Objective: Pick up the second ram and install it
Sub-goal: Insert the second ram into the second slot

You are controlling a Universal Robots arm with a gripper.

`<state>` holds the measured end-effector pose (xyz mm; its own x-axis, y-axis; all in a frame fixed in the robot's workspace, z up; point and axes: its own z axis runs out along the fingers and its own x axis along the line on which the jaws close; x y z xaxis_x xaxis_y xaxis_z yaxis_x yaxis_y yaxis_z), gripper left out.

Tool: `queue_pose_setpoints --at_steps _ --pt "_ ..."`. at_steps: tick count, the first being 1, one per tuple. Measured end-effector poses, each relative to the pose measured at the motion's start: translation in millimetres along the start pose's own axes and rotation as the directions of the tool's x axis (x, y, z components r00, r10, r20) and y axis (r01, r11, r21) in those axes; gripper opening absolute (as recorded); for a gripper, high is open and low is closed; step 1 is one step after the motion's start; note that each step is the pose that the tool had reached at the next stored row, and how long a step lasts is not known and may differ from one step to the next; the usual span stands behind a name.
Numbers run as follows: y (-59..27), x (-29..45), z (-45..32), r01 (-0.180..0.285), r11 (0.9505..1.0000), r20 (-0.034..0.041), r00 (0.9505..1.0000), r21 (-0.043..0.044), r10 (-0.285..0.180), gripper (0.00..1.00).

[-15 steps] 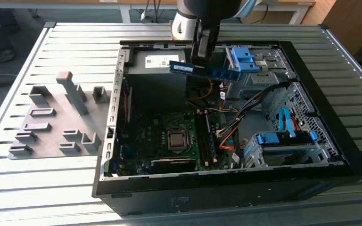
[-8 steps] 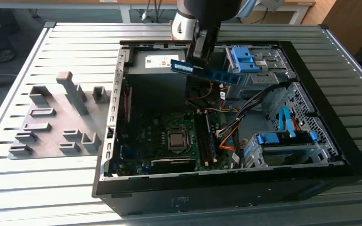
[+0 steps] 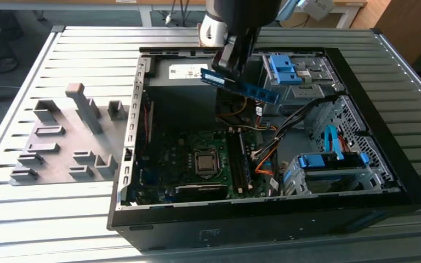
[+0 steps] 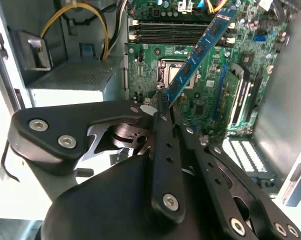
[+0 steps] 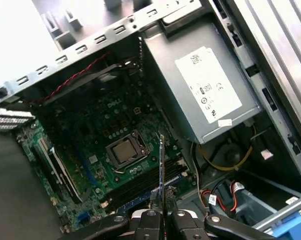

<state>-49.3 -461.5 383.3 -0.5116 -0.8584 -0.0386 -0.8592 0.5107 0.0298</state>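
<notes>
My gripper (image 3: 229, 67) hangs over the open computer case (image 3: 144, 87), shut on the second ram (image 3: 241, 86), a long blue-green stick held near its middle and tilted above the power supply. In the second wrist view the ram (image 4: 198, 55) sticks out from the gripper (image 4: 163, 104) over the green motherboard (image 4: 155, 65) and its processor socket. In the first wrist view the ram (image 5: 161, 165) appears edge-on, rising from the gripper (image 5: 161, 207) above the dark memory slots (image 5: 140, 184). The ram is well clear of the slots (image 4: 165, 31).
A grey holder plate (image 3: 64, 139) with upright blocks lies on the table at the exterior view's left. Inside the case are the power supply (image 5: 205, 90), blue drive cages (image 3: 328, 164), and yellow, red and orange cables (image 3: 265, 159).
</notes>
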Motion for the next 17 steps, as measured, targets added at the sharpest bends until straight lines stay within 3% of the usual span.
queue_pose_setpoints --at_steps 4,9,13,17 --pt "0.0 0.0 1.4 -0.072 0.9974 0.002 0.9974 0.0029 0.072 0.14" --pt "-0.1 0.1 3.2 -0.162 0.9867 0.005 0.9867 0.006 0.162 0.14" --pt "-0.1 0.2 4.7 -0.234 0.9721 0.0078 0.9721 0.0084 0.234 0.14" --pt "-0.2 0.2 6.1 -0.304 0.9527 0.0106 0.9527 0.0105 0.304 0.14"
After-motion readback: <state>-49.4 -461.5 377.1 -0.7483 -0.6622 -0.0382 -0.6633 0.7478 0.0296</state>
